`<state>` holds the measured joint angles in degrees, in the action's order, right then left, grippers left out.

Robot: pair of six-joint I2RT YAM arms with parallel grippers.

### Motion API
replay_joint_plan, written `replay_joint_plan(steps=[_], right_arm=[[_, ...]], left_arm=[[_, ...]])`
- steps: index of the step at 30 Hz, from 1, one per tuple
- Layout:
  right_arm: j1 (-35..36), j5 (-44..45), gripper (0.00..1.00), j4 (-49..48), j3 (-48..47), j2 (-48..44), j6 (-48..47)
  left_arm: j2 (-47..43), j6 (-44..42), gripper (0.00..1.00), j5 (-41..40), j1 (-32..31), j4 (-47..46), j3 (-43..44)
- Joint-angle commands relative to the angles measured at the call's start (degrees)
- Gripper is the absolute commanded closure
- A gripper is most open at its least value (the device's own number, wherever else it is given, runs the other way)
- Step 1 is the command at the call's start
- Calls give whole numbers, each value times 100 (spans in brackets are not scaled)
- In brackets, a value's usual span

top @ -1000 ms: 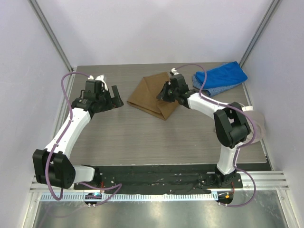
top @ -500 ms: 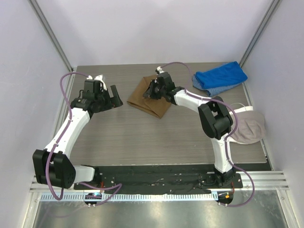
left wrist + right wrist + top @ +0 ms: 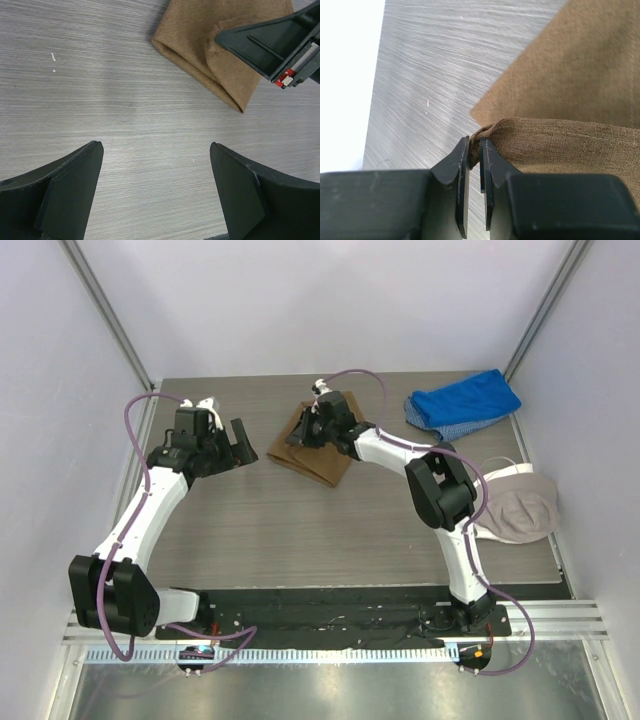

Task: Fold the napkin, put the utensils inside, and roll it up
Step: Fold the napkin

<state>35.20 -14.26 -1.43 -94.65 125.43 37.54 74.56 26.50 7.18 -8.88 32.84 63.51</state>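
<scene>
A robotics lab cell: pale blank walls (image 3: 330,300) and aluminium posts (image 3: 108,312) rise beyond the left claw (image 3: 240,445), a wood-grain table (image 3: 300,520) lies beneath it, a slotted metal rail (image 3: 300,652) behind it.

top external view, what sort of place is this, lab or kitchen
Probably a robot lab test cell, not a kitchen: plain pale panels box in a wood-grain table, and the left arm and right arm are bolted to a metal rail at its near edge.

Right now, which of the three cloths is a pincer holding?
The tan-brown napkin: the right pincer is shut on its folded corner. The blue cloth and the beige cloth lie apart, untouched.
</scene>
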Motion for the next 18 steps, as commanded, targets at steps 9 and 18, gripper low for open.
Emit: replay_joint_plan(steps=[9,18], right_arm=[[101,-252,99,-103,-871,570,-1],[163,-340,97,-50,-1029,737,-1]], left_arm=[[67,22,7,222,106,-190,-5],[120,48,7,310,159,-199,-14]])
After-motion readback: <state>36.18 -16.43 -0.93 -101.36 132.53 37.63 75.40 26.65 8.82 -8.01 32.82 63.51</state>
